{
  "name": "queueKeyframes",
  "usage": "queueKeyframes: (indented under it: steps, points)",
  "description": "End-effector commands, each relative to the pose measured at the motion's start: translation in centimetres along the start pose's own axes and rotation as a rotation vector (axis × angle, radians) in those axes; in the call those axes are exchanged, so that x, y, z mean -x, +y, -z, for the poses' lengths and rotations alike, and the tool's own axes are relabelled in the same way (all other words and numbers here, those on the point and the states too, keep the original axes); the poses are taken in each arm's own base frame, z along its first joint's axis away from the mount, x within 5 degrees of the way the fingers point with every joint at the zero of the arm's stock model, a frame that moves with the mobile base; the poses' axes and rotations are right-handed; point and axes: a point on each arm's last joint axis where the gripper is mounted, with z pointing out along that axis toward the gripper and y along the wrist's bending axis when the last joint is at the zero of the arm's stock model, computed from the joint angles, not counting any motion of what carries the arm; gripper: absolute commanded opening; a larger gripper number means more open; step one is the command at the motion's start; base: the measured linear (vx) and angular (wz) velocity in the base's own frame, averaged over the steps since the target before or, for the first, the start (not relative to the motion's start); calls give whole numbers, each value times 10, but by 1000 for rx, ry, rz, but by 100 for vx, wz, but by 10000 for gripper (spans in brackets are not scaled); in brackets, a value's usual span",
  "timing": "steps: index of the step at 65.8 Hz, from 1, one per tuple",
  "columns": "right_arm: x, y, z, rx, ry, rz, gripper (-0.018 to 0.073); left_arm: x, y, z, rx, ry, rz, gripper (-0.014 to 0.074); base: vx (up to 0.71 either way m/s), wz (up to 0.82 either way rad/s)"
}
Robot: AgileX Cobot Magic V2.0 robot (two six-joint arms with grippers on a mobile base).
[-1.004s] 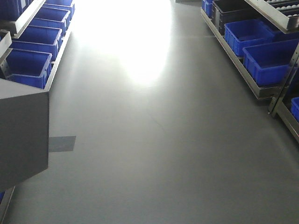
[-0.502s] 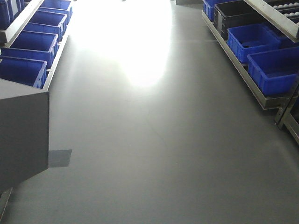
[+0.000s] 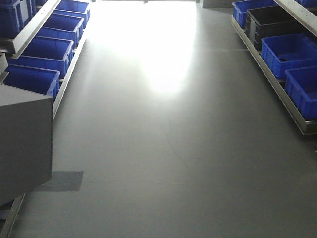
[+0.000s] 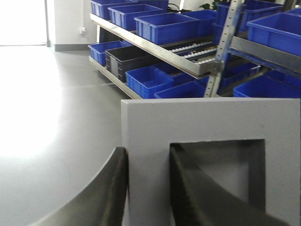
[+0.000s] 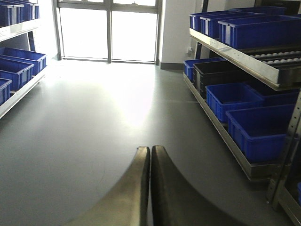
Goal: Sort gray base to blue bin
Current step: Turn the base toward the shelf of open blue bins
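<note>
The gray base [image 4: 211, 122] fills the lower right of the left wrist view, a matte gray block with a rectangular recess. My left gripper [image 4: 148, 148] is shut on its left wall, one finger outside and the other finger [image 4: 188, 179] inside the recess. In the right wrist view my right gripper [image 5: 149, 148] is shut with nothing in it, hanging over bare floor. Blue bins line both sides of the aisle: one blue bin [image 3: 290, 52] on the right low rack, another blue bin [image 3: 32, 79] on the left. I cannot tell which bin the task means.
A gray box-like panel [image 3: 25, 141] blocks the front view's left edge. A black bin [image 3: 270, 22] sits among the right rack's blue ones. Metal racks [image 5: 244, 59] carry upper rows of blue bins. The gray floor [image 3: 168, 148] runs between them, with a darker patch [image 3: 64, 181].
The camera has moved forward along the aisle: the floor patch slid down the view and the right-hand bins shifted toward the right edge. The gray panel at the left kept its place.
</note>
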Motion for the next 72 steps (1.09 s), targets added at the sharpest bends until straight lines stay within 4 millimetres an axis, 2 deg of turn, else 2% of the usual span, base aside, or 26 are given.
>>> queueKeyframes:
  steps: [1,22,72]
  points:
    - [3,1,1,3,-77,15,-9,16,-6,2,-52,-107,-6,125,23,27]
    - [3,1,1,3,-77,15,-9,16,-6,2,-52,-107,-6,125,21,44]
    - [3,1,1,3,-77,15,-9,16,-6,2,-52,-107,-6,125,18,66]
